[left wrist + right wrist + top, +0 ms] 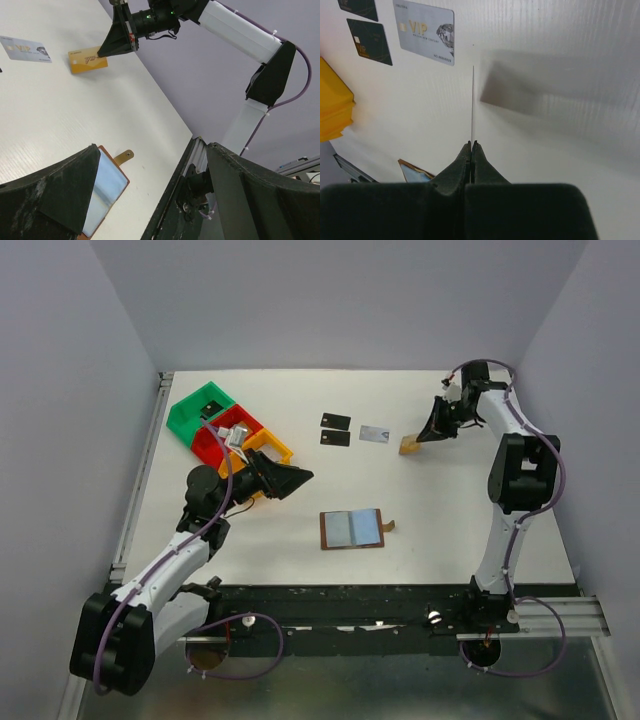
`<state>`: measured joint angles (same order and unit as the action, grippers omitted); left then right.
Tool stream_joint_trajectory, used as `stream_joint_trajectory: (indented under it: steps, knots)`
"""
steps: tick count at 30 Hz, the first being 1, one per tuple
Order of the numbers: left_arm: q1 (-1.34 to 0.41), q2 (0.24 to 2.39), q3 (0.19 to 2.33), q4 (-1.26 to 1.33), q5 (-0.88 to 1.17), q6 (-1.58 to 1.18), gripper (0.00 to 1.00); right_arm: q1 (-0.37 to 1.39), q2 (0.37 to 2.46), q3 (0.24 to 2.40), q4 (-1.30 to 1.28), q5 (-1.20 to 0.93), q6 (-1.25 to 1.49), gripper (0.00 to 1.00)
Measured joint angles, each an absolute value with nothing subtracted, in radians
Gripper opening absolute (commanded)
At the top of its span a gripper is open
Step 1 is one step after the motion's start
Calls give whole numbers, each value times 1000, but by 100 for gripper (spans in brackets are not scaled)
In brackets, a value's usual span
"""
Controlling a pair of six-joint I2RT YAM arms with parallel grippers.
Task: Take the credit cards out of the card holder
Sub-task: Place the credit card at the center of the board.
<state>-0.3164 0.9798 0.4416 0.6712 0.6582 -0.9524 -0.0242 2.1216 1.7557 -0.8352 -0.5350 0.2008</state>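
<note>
White counter (450,510): R gripper (424,437) pinched tight on gold card (409,445), L gripper (297,478) wide open, empty, near open wallet (352,529).

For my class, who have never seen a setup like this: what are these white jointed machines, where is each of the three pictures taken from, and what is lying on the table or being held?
They are two robot arms bolted at the table's near edge. One picture looks down from above; the other two come from cameras on each wrist. The right gripper is shut on a tan-gold card, seen edge-on from its own wrist. The left gripper is open and holds nothing. On the white table lie an opened brown card holder, two black cards, a silver card and coloured plastic bins.
</note>
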Motion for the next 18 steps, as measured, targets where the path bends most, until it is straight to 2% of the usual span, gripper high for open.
stream_joint_trajectory:
  steps: [7, 14, 18]
  knots:
    - [-316, 1011, 441, 672, 663, -960, 99, -30, 2189, 1848, -875, -556, 189, 1]
    - [-321, 1026, 441, 672, 665, -959, 99, -28, 2235, 1869, -895, -570, 186, 15]
    - [-321, 1045, 441, 672, 666, -959, 99, -34, 2238, 1877, -904, -571, 185, 18]
